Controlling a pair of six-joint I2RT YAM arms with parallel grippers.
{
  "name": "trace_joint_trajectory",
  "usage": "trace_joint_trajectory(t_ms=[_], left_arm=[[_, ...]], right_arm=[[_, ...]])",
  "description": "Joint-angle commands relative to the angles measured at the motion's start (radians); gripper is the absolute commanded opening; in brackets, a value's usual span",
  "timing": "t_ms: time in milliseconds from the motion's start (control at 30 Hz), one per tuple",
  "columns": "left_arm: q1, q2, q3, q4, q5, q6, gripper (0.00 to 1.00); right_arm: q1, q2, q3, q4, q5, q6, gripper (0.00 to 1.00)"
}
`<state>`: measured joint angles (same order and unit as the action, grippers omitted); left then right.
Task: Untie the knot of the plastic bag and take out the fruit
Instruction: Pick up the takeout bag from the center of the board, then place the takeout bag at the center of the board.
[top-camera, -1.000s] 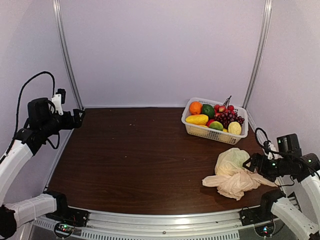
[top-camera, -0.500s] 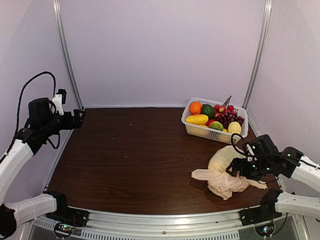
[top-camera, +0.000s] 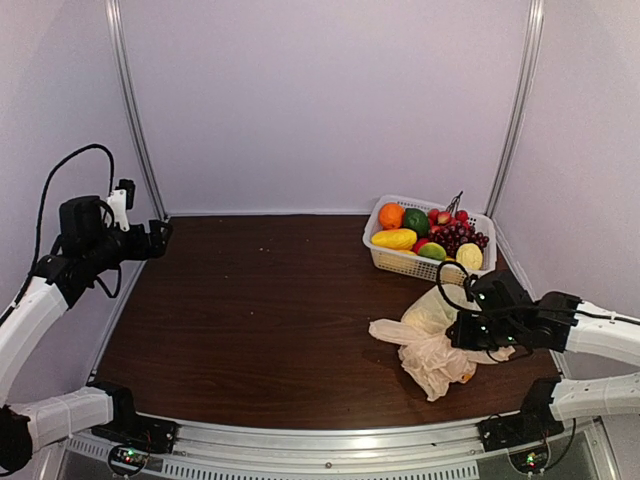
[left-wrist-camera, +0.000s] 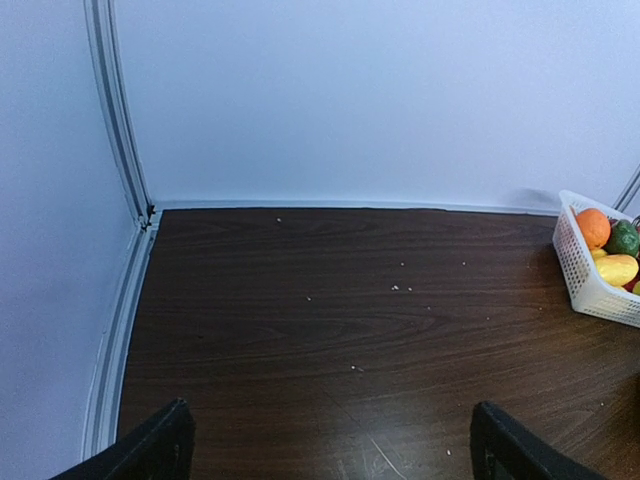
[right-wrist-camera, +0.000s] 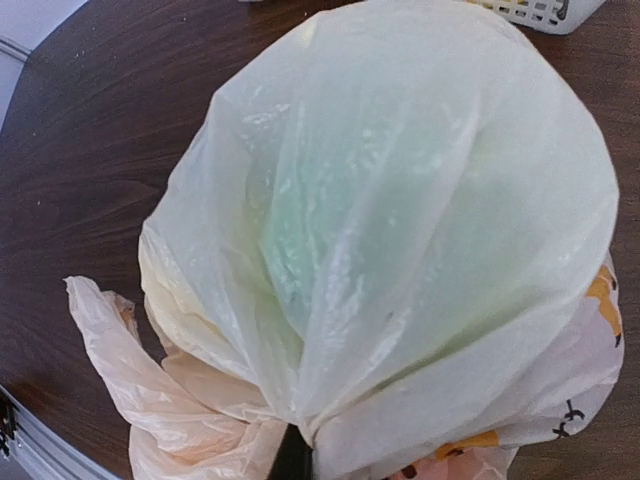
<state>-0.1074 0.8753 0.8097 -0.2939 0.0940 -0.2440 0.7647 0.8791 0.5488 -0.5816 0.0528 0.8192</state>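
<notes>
Your right hand (top-camera: 462, 330) is clenched on the plastic bag (top-camera: 428, 350). In the right wrist view the thin cream plastic is drawn in tight pleats down to one pinched point at the bottom of the picture, where a dark sliver of a finger shows. Through the stretched skin you can see the fruit (right-wrist-camera: 330, 220) as a pale green round shape, and small orange marks sit on the plastic at the lower right. A loose, flared flap of the bag spreads out on the side away from your hand, toward the middle of the surface (top-camera: 260, 310).

The bag lies near the right edge of the surface, between the near edge and the white basket (top-camera: 425, 265), just beside the basket. The basket stands in the far right corner and holds orange, green, yellow, red and dark purple pieces.

Your left hand (left-wrist-camera: 330, 452) is released, its two fingers spread wide, held up over the left edge, well apart from the bag.
</notes>
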Motion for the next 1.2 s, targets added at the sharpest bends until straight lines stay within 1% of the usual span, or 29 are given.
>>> trace_joint_trajectory(t_ms=[0,100,233,333,500,733,900,1167], left_arm=[[-0.001,0.005,-0.003,0.005,0.020,0.013,0.98],[0.000,0.008,-0.002,0.005,0.026,0.011,0.98],[0.000,0.014,-0.004,0.005,0.031,0.007,0.98],[0.000,0.026,-0.005,0.006,0.044,0.004,0.98],[0.000,0.051,-0.012,0.018,0.097,0.010,0.98],[-0.001,0.090,-0.010,0.017,0.135,0.011,0.98],[-0.001,0.094,-0.009,0.017,0.148,0.016,0.98],[-0.002,0.094,-0.020,0.040,0.194,0.024,0.98]], right_arm=[[0.013,-0.044,0.075,-0.026,0.067,-0.089,0.00],[0.015,-0.074,0.144,-0.055,0.049,-0.169,0.00],[0.037,-0.067,0.212,-0.059,-0.030,-0.265,0.00],[0.087,-0.036,0.261,-0.037,-0.051,-0.319,0.00],[0.197,0.041,0.345,0.070,-0.071,-0.396,0.00],[0.313,0.257,0.464,0.244,-0.123,-0.490,0.00],[0.335,0.431,0.526,0.371,-0.174,-0.543,0.00],[0.335,0.649,0.629,0.397,-0.213,-0.613,0.00]])
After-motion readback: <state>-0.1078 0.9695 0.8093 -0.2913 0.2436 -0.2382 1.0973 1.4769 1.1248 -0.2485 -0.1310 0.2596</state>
